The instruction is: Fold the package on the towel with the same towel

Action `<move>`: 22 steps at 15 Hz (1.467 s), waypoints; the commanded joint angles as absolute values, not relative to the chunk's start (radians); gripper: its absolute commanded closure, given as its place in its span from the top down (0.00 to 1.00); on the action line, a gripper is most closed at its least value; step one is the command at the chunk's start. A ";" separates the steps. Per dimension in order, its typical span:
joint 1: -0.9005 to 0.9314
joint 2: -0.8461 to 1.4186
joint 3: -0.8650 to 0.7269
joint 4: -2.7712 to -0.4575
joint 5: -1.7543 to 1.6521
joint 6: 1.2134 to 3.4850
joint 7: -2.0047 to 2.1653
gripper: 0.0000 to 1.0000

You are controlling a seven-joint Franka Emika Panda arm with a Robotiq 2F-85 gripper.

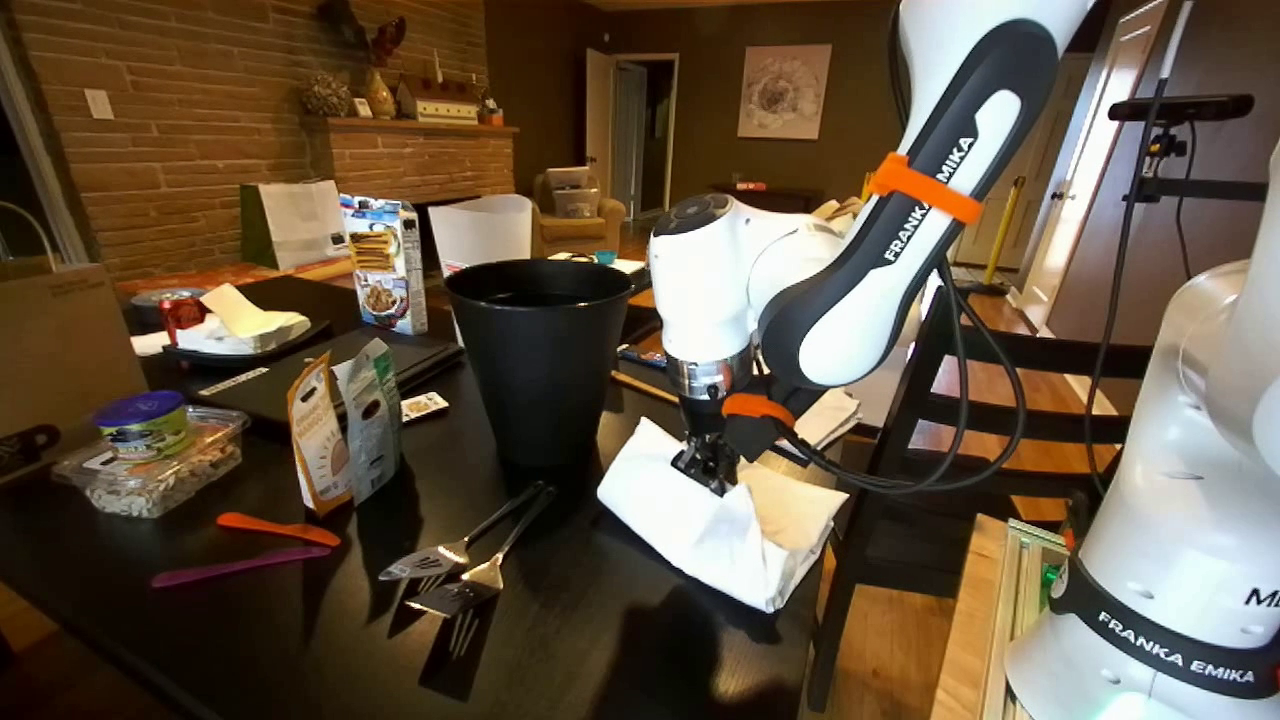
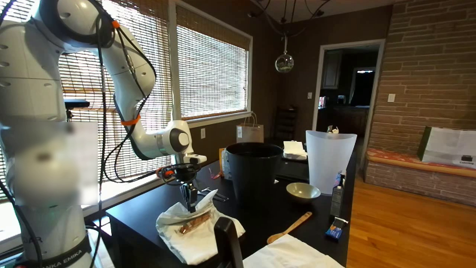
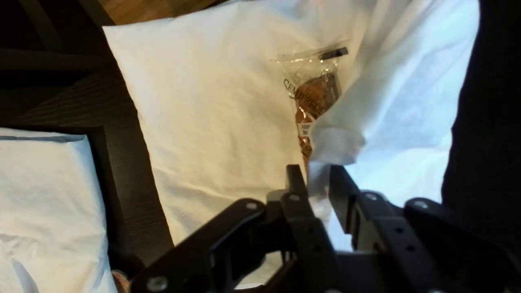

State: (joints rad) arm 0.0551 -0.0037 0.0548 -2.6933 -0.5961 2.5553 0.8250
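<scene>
The white towel point(image 1: 670, 520) lies rumpled on the black table; it also shows in an exterior view point(image 2: 197, 251) and the wrist view point(image 3: 220, 106). One side of it is raised and folded partly over. The package point(image 3: 315, 95), a clear shiny wrapper with brown contents, lies on the towel, its lower part covered by the raised flap in the wrist view. It also shows in an exterior view point(image 2: 194, 223). My gripper point(image 3: 318, 173) is just above the towel, fingers apart by a small gap, with the blurred flap between or just behind them. It shows in both exterior views point(image 1: 715, 480) point(image 2: 190, 208).
A tall black bin point(image 1: 540, 370) stands close beside the towel. Metal spatulas point(image 1: 480, 575) and snack bags point(image 1: 320, 440) lie or stand farther along. A folded white cloth point(image 3: 44, 195), a wooden spoon point(image 2: 292, 226), a bowl point(image 2: 303, 191) and a chair back point(image 2: 227, 240) are nearby.
</scene>
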 commanded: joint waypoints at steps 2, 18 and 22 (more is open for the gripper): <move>0.049 -0.023 0.050 -2.698 -0.639 2.561 0.812 0.62; -0.013 0.010 -0.019 -2.703 -0.795 2.527 0.809 1.00; -0.022 0.043 -0.040 -2.696 -0.832 2.541 0.812 1.00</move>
